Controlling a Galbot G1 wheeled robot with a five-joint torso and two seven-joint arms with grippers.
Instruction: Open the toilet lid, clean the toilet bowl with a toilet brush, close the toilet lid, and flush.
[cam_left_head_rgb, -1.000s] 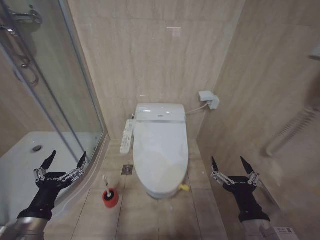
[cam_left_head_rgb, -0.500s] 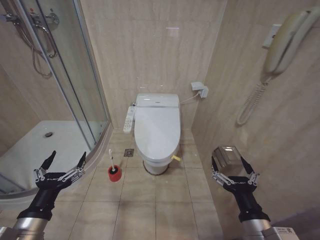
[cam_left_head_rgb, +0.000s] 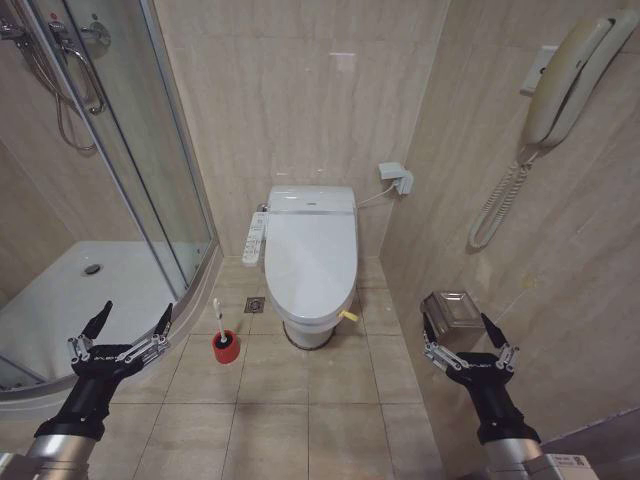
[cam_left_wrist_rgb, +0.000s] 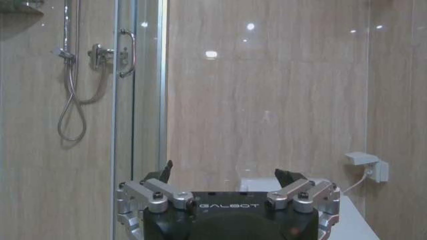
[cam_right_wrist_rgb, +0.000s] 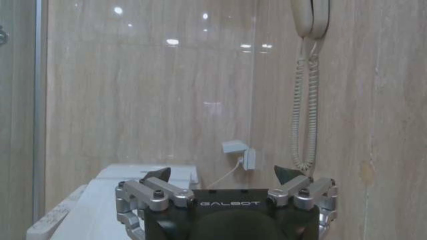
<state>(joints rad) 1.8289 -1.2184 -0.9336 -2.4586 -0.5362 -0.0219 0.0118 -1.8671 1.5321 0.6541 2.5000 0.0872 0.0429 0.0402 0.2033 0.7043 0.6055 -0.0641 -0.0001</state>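
The toilet lid (cam_left_head_rgb: 312, 258) is a glossy white oval lying shut over the toilet at the back wall, with a small yellow tag (cam_left_head_rgb: 349, 316) at its front right rim. The toilet bowl is hidden under it. On the floor to the toilet's left the toilet brush (cam_left_head_rgb: 219, 318) stands with its thin white handle up in a red holder cup (cam_left_head_rgb: 226, 348). My left gripper (cam_left_head_rgb: 132, 322) hangs open at the lower left, well short of the brush. My right gripper (cam_left_head_rgb: 459, 331) is open at the lower right, beside the side wall. Both grippers, left (cam_left_wrist_rgb: 223, 172) and right (cam_right_wrist_rgb: 222, 174), hold nothing.
A curved glass shower stall (cam_left_head_rgb: 120, 180) with a white tray (cam_left_head_rgb: 60, 300) takes up the left. A side control panel (cam_left_head_rgb: 255, 238) hangs off the toilet's left. A wall phone (cam_left_head_rgb: 560, 90) and a paper holder (cam_left_head_rgb: 452, 310) stick out from the right wall. Tiled floor lies open ahead.
The whole view has pulled back and tilted: the toilet now looks smaller and farther, with more floor and the wall phone in sight. Both grippers keep their open pose.
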